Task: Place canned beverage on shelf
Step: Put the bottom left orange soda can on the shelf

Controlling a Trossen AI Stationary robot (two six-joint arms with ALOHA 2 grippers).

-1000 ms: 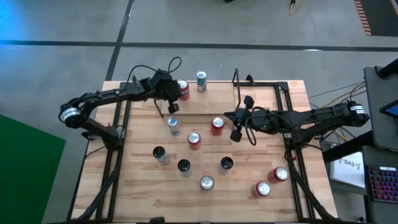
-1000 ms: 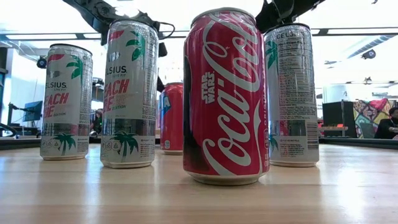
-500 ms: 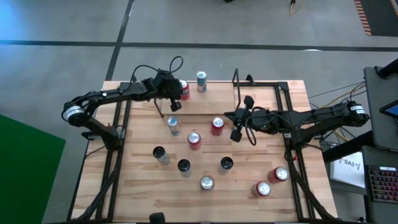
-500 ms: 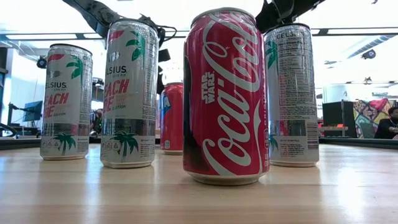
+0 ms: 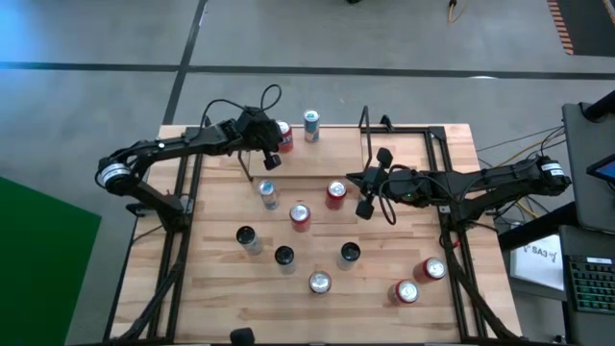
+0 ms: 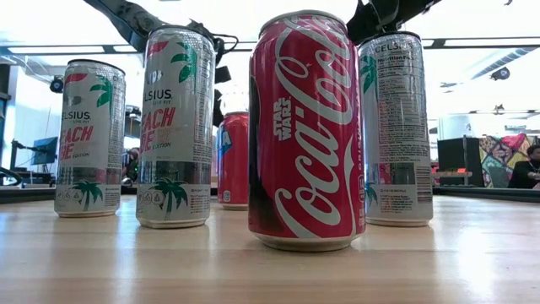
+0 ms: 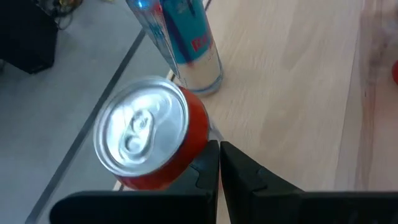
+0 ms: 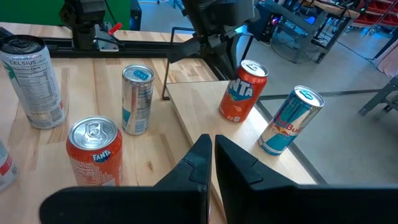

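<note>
An orange Fanta can (image 7: 149, 134) stands upright on the shelf's light wooden floor (image 8: 205, 102) at the table's far side, next to a blue Red Bull can (image 8: 291, 121). Both also show in the high view, the Fanta can (image 5: 282, 135) left of the Red Bull can (image 5: 310, 123). My left gripper (image 7: 219, 163) is shut, right beside the Fanta can on its left. My right gripper (image 8: 213, 155) is shut and empty, above the table just right of another Fanta can (image 8: 93, 152), near the shelf's near edge. My left gripper's shut fingers stand close against the upper side wall of the Fanta can, coming from above and slanting down. I cannot tell whether the outer side of the finger touches the can. The can stands upright on the shelf floor.
Several more cans stand across the table: a Coca-Cola can (image 6: 305, 131), Celsius cans (image 6: 175, 127), and red cans at the near right (image 5: 419, 281). The shelf's black upright loop (image 5: 365, 120) rises at the far right. Black side frames (image 5: 183, 240) run along both table sides.
My left arm has shifted slightly toward the table's far side, beside the Fanta can. The cans have stayed where they were.
</note>
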